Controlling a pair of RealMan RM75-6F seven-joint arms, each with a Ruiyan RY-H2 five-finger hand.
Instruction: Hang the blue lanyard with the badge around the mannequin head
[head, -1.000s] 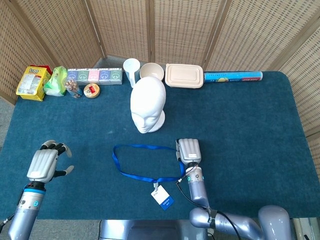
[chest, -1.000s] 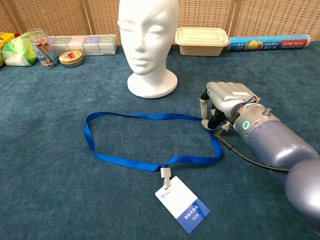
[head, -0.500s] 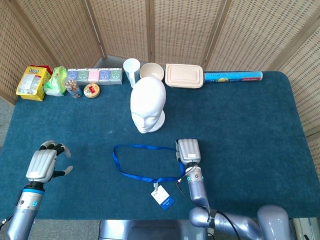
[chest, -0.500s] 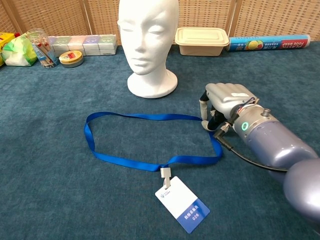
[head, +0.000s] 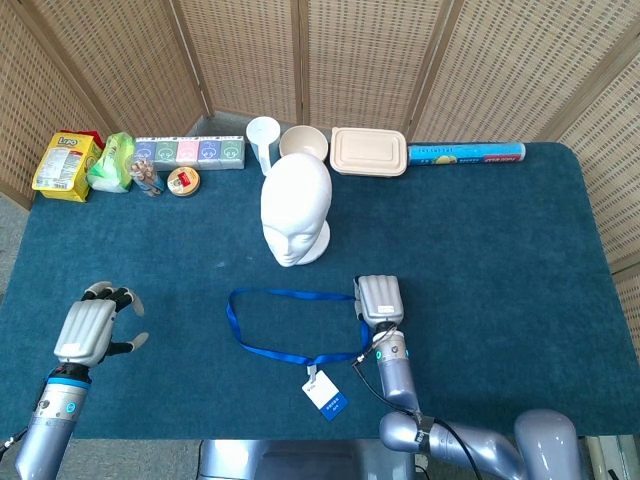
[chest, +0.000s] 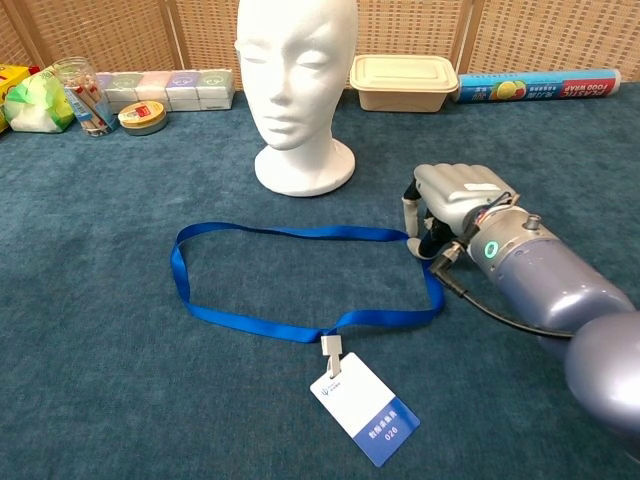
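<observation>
The white mannequin head (head: 296, 215) (chest: 297, 70) stands upright at the table's middle back. In front of it the blue lanyard (head: 290, 295) (chest: 300, 232) lies in a loop on the blue cloth, its white and blue badge (head: 325, 393) (chest: 365, 408) nearest the front edge. My right hand (head: 379, 300) (chest: 455, 200) sits at the loop's right end, fingers curled down and pinching the strap there. My left hand (head: 90, 328) hovers at the front left, far from the lanyard, fingers apart and holding nothing; the chest view does not show it.
Along the back edge stand a food wrap box (head: 467, 153), a lidded beige container (head: 369, 151), a bowl (head: 304, 142), a cup (head: 263, 138), a row of small boxes (head: 190, 151), a round tin (head: 183, 180) and snack bags (head: 68, 165).
My right hand has shifted slightly right and back, drawing the strap's right end with it; the loop's left end slid a little right. The left hand barely moved.
</observation>
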